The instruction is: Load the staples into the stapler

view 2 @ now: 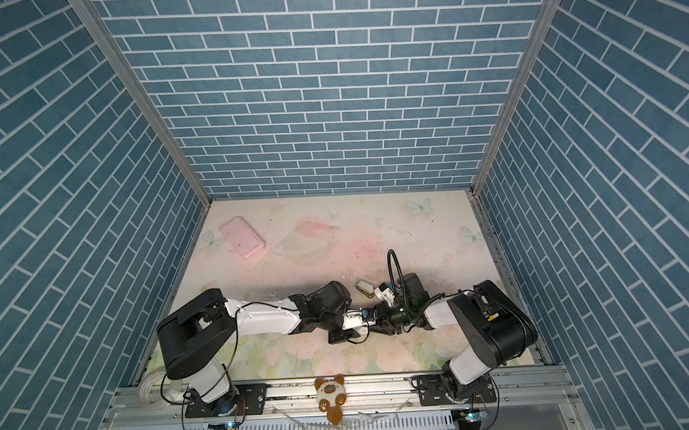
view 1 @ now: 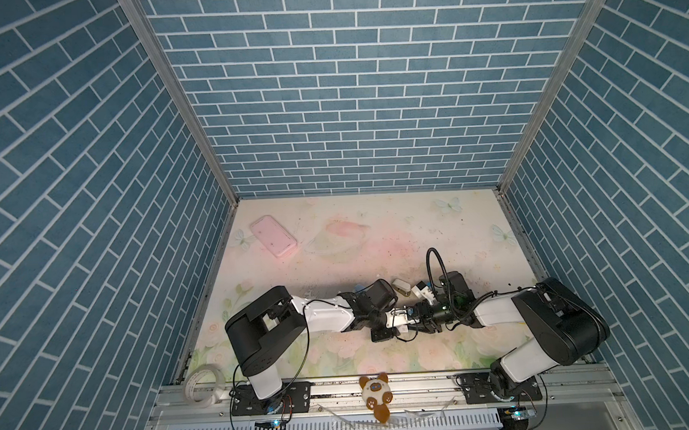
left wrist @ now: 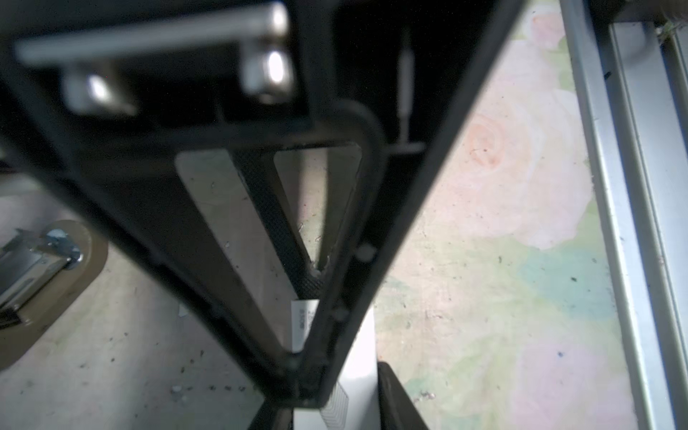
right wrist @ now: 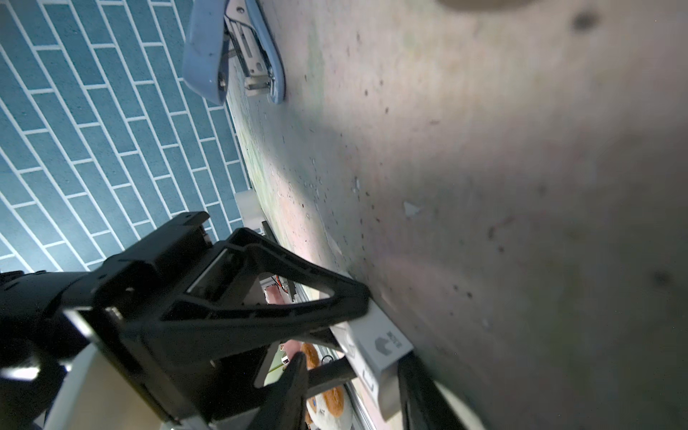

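Note:
A small white staple box [right wrist: 383,346] hangs just above the mat between both grippers. My left gripper [left wrist: 305,387] is part open around one end of it, and the box [left wrist: 357,357] runs on past the black fingertips. My right gripper [right wrist: 357,376] is shut on the other end, one finger [right wrist: 417,394] on each side. In both top views the two grippers meet mid-table [view 1: 406,330] [view 2: 364,330]. The staples are hidden. A blue stapler [right wrist: 231,52] lies open on the mat behind the left arm. A beige stapler [left wrist: 41,268] [view 1: 401,287] lies just behind the grippers.
A pink case [view 1: 274,236] lies at the back left of the floral mat. A tape roll [view 1: 201,384] sits at the front left corner. A plush toy [view 1: 376,390] rests on the front metal rail [left wrist: 625,223]. Small specks litter the mat.

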Motion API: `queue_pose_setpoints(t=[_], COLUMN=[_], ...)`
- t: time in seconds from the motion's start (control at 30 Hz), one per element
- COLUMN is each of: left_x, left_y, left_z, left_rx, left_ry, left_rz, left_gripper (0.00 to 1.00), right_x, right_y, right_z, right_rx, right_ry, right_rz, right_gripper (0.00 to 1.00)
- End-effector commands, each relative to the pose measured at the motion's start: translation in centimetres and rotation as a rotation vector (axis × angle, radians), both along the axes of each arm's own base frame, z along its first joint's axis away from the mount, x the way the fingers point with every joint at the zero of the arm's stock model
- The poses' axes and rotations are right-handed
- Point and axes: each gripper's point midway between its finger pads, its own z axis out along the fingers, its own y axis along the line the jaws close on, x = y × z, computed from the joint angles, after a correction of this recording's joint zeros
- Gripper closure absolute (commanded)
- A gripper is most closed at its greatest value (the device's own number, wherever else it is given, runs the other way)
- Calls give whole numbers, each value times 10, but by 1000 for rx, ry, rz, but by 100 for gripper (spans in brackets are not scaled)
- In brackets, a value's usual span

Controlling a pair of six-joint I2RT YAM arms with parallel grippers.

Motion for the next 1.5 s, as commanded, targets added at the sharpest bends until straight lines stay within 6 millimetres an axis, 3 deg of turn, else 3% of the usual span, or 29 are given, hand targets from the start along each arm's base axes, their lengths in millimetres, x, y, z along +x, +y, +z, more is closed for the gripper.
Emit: queue_pose_setpoints(t=[0.0,0.93,1.47], left_x=[-4,-14,-10], left_y=[4,-1,13], left_z=[-11,-17,17], left_rx=[40,56,71], left_ry=[48,94,-11], left_rz=[2,-26,-73], left_gripper=[64,64,43], right_x=[-4,-7,-5], right_y=[2,8,4], right_z=[-2,-10,-17], right_rx=[9,4,-62], right_ry=[21,35,25], right_rz=[7,19,24], right_gripper=[58,52,51])
